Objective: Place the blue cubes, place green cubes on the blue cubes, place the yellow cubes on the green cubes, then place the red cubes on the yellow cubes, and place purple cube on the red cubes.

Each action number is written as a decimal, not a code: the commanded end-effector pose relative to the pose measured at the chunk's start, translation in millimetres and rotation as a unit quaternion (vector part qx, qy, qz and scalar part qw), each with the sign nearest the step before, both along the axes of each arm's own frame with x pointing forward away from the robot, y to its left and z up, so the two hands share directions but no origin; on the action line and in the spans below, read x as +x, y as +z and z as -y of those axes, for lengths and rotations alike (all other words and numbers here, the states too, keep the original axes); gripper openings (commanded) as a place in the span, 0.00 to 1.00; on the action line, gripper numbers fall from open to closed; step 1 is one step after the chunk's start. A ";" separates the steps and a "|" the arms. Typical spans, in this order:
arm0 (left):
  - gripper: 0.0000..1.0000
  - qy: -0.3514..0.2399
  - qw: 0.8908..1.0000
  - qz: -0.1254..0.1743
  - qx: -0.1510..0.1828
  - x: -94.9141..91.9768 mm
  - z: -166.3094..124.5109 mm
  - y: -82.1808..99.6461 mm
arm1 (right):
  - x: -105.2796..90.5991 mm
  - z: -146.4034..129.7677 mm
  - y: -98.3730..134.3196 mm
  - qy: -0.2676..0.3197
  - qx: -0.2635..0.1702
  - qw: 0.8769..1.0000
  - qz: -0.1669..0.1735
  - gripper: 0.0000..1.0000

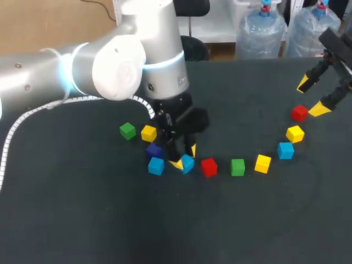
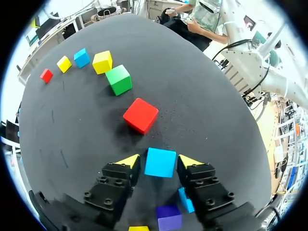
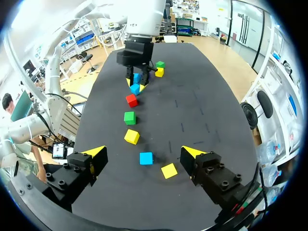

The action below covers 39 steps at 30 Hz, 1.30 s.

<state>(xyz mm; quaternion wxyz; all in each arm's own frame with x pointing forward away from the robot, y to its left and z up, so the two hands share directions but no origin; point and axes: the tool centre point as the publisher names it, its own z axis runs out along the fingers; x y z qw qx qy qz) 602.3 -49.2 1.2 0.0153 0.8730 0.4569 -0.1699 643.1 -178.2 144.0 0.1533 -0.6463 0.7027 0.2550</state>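
The left gripper [image 1: 184, 157] is low over the dark tabletop [image 1: 82, 220], and 1 blue cube [image 2: 160, 162] sits between its 2 yellow-tipped fingers. The fingers stand close on both sides of this cube, but in the left wrist view a thin gap shows at each side, so the gripper is open and not clamped on it. The cube itself rests on the tabletop.

Just behind this gripper, on the arm's side, lie the 2nd blue cube [image 1: 156, 165] and the purple cube [image 1: 154, 149], very close to each other. A yellow cube [image 1: 148, 133] is just beside the purple one, and a green cube [image 1: 127, 130] is near the yellow one.

On the other side a curved row runs toward the right arm, each cube apart from the next: a red cube [image 1: 208, 166], the 2nd green cube [image 1: 237, 166], the 2nd yellow cube [image 1: 263, 163], the 3rd blue cube [image 1: 285, 150], the 3rd yellow cube [image 1: 295, 133] and the 2nd red cube [image 1: 300, 113]. All 11 cubes lie singly on the tabletop.

The right gripper [image 1: 311, 97] hangs above the far right part of the tabletop, near the 2nd red cube. Its fingers are spread wide and hold nothing.
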 end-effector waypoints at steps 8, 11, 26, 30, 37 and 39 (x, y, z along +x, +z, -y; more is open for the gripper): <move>0.00 -0.002 1.000 -0.004 -0.004 5.2 -0.2 0.4 | 0.8 -0.1 -0.4 0.001 0.001 1.000 0.000 1.00; 0.00 0.000 1.000 -0.003 -0.006 5.9 -0.8 3.3 | 0.8 -0.1 -0.4 0.001 0.001 1.000 0.000 1.00; 0.00 0.121 0.992 -0.009 -0.015 31.5 4.7 19.2 | 0.8 -0.1 -0.4 0.001 0.001 1.000 0.000 1.00; 0.00 0.167 0.986 -0.007 -0.015 38.9 4.4 16.6 | 0.8 -0.1 -0.4 0.001 0.001 1.000 0.000 1.00; 0.00 0.237 0.971 0.011 -0.014 51.0 1.6 12.5 | 0.8 -0.1 -0.4 0.001 0.001 1.000 0.000 1.00; 0.00 0.255 0.967 0.009 -0.020 54.5 0.3 12.4 | 0.8 -0.1 -0.4 0.001 0.001 1.000 0.000 1.00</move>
